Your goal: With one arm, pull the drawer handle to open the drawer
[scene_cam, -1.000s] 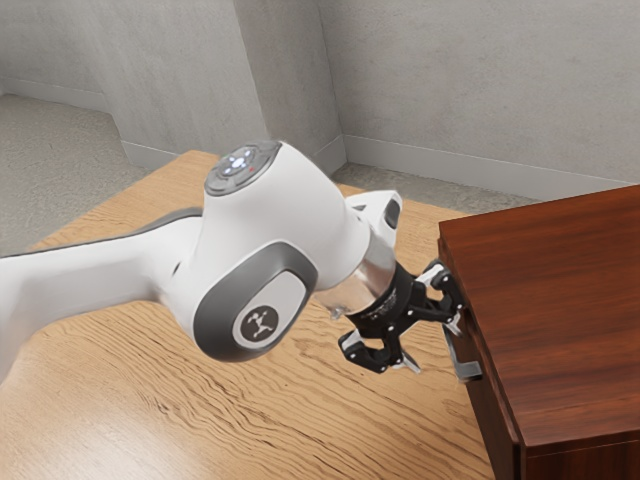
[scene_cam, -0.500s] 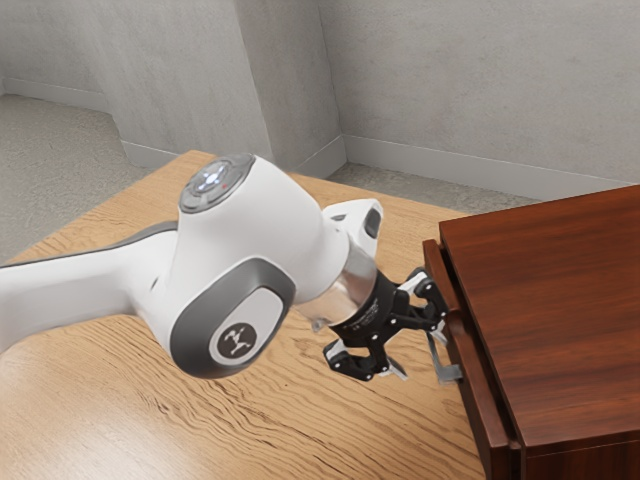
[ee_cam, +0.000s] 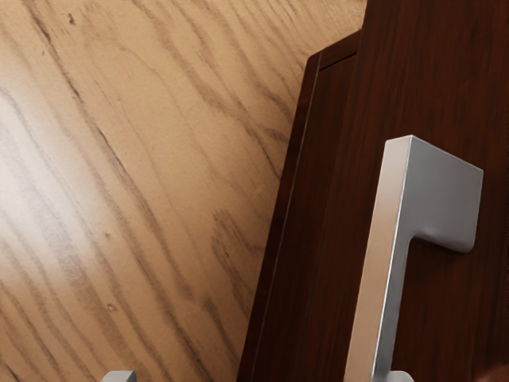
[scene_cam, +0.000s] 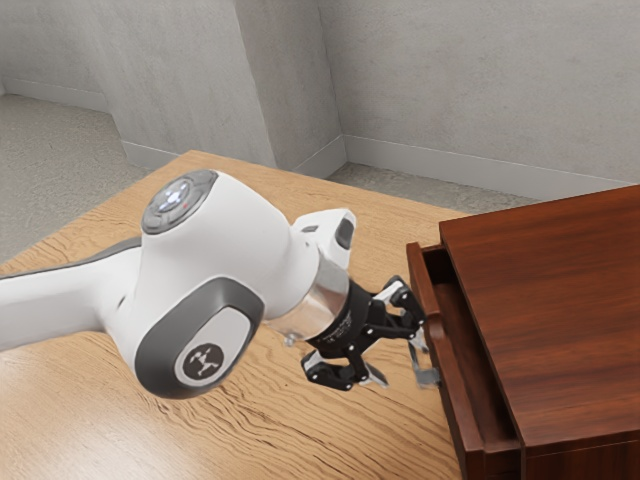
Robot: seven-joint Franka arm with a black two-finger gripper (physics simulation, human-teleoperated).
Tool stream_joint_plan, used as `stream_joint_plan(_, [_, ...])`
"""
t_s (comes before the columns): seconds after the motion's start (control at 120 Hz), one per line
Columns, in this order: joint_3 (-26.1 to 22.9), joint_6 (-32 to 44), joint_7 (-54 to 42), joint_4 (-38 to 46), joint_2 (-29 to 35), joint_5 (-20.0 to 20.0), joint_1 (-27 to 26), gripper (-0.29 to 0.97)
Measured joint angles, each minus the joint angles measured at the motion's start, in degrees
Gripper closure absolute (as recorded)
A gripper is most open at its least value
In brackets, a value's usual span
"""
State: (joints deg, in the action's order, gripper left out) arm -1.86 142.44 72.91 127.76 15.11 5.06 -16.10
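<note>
Arm: the white Franka arm (scene_cam: 200,300) comes in from the exterior view's left, low over the wooden table (scene_cam: 120,420), wrist aimed at the cabinet front.
Gripper: the black gripper (scene_cam: 398,348) sits at the handle with its fingers (scene_cam: 402,300) spread apart. It looks hooked behind the bar, not pinched on it.
Handle: the silver bar handle (scene_cam: 428,365) stands off the drawer front. In the wrist view the handle (ee_cam: 390,263) runs close beside one fingertip, well apart from the other.
Drawer: the dark wood drawer (scene_cam: 450,330) is part-way out, a gap showing under the cabinet top. I judge it has more travel left.
Cabinet: the dark wood cabinet (scene_cam: 560,300) sits toward the table's edge at the exterior view's right.
Slip risk: with only one finger bearing on the bar, a pull that drifts sideways or downward could let the handle slide off the fingertip.
Jam risk: a pull off the drawer's own line could bind it in its runners.
Shift risk: if it binds, the cabinet itself might be dragged across the table.
</note>
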Motion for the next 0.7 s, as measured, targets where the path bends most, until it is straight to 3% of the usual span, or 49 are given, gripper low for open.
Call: stream_joint_plan(0.7, [1.5,1.2,0.0,6.4,6.1,-0.2,0.0,0.34])
